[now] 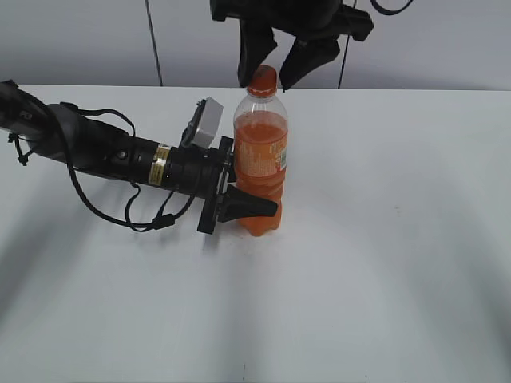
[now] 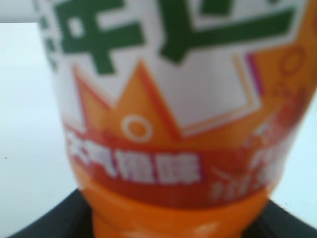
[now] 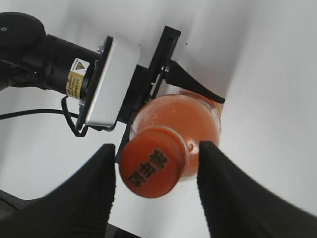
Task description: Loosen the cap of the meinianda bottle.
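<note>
Straddling the cap [image 3: 148, 167], right hand [image 3: 156, 191] leaves gaps.

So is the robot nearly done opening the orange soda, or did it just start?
Just getting going. Done: the left gripper is clamped around the lower body of the meinianda bottle, holding it upright on the table. In hand: the right gripper has its fingers on either side of the cap, with small gaps showing, so it isn't squeezing yet. Left: pinch the cap and twist it loose.

A plain white tabletop [image 1: 383, 263] meets a pale grey wall [image 1: 80, 40] crossed by thin dark vertical seams.
</note>
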Tool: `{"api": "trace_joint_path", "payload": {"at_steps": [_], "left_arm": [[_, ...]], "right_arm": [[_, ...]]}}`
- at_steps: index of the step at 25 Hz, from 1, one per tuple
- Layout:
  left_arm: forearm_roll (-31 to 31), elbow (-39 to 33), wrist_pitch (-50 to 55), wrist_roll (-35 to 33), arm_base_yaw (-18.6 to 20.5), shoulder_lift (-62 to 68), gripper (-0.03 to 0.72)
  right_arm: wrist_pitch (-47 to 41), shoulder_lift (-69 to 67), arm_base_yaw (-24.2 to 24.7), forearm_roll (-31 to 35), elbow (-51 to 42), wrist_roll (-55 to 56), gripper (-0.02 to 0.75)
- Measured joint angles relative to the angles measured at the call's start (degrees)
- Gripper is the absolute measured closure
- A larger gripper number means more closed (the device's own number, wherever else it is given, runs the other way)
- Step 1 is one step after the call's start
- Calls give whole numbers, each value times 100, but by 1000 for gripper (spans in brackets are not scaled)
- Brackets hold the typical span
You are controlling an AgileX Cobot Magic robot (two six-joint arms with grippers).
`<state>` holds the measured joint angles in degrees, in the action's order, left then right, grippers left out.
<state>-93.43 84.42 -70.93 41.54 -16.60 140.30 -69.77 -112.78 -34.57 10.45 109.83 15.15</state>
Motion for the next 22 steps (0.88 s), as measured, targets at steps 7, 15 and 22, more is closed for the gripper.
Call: {"api": "trace_joint_path", "payload": {"at_steps": [7, 15, 22], "left_arm": [[0, 0, 0, 0, 0, 0, 294], [0, 0, 0, 0, 0, 0, 294], [-5, 0, -8, 0, 0, 0, 294]], "right_arm": [[0, 0, 0, 89, -6, 0, 343], [0, 0, 0, 95, -6, -17, 457], [0, 0, 0, 159, -6, -1233, 457]]}}
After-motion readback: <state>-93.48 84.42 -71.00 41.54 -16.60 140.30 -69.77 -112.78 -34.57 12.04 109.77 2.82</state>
